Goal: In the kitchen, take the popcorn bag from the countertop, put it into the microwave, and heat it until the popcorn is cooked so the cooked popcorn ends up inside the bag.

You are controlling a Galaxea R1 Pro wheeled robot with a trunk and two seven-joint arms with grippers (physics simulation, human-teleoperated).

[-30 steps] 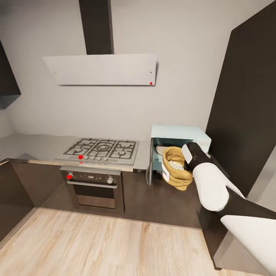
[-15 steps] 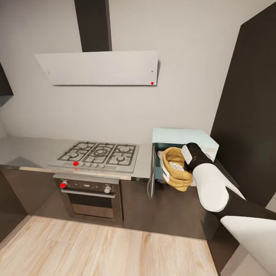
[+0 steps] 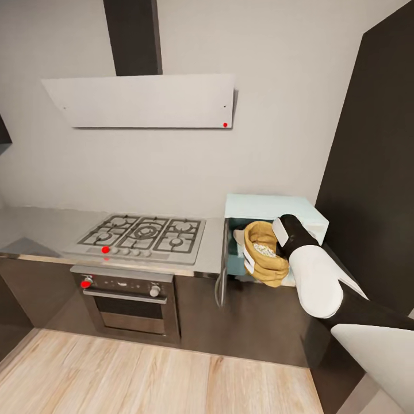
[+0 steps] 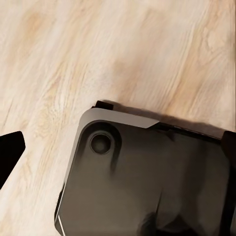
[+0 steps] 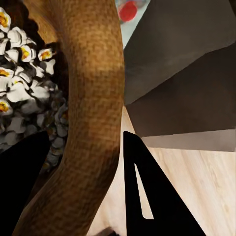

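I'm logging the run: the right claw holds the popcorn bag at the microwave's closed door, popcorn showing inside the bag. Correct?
Not quite: the microwave door is open, swung aside, as the head view shows. The right claw does hold the popcorn bag, popcorn showing inside.

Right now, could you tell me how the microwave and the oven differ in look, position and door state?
The microwave is a pale mint-blue box; the oven is dark steel with round knobs. The microwave sits on the countertop; the oven is built in below the hob. The microwave's door stands open, with the popcorn bag at its opening, while the oven's door is closed. Both are box-shaped, front-opening appliances.
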